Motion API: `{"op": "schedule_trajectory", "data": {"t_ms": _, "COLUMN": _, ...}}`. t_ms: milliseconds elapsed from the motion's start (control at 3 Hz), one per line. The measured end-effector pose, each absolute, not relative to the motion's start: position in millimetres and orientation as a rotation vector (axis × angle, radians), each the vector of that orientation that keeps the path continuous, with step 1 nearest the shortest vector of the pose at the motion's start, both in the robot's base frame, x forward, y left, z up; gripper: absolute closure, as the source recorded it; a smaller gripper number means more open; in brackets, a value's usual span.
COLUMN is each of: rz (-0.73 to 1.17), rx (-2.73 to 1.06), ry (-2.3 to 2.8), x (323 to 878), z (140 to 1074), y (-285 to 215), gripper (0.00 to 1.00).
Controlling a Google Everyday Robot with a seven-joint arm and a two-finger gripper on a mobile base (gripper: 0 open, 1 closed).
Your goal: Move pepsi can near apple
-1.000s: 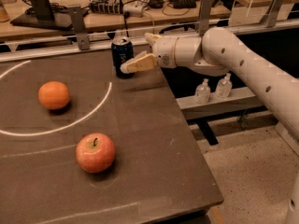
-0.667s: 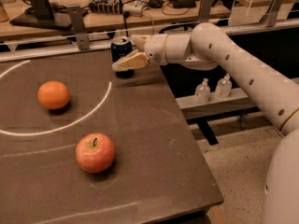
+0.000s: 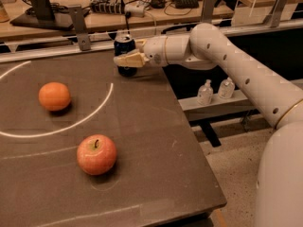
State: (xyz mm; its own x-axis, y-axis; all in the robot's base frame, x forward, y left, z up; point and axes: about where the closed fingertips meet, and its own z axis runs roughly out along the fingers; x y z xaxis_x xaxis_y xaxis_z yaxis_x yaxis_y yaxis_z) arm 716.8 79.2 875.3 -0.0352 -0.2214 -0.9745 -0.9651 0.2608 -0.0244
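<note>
pepsi can [image 3: 124, 43] is upright at the far edge of the worktop [image 3: 156, 126], long axis vertical, silver top up. My end effector [image 3: 124, 59] is right at it. It reaches in level from the right and crosses the can's mid-height on the near side. Can't tell whether it's spread or clamped on the can, since the far side is hidden.

apple [image 3: 96, 154] is well apart from the can, toward the near edge and slightly left, stem up. orange [image 3: 54, 96] is further left, inside the white arc [image 3: 90, 115].

My read: grasp stage, transport not started. Once grip is confirmed, the haul runs near and slightly left. Keep the can vertical and set it down just beside the apple.
</note>
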Motion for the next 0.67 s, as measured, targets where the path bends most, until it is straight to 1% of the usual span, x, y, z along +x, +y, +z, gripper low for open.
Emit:
{"op": "schedule_trajectory", "data": {"t_ms": 333, "rz": 0.958, "rx": -1.145, "ry": 1.441, "x": 686.8, "z": 899.7, "y": 60.8, "gripper": 0.93}}
{"op": "schedule_trajectory", "data": {"t_ms": 667, "rz": 1.052, "rx": -1.155, "ry": 1.407, "x": 640.5, "z": 917.9, "y": 44.6, "gripper": 1.0}}
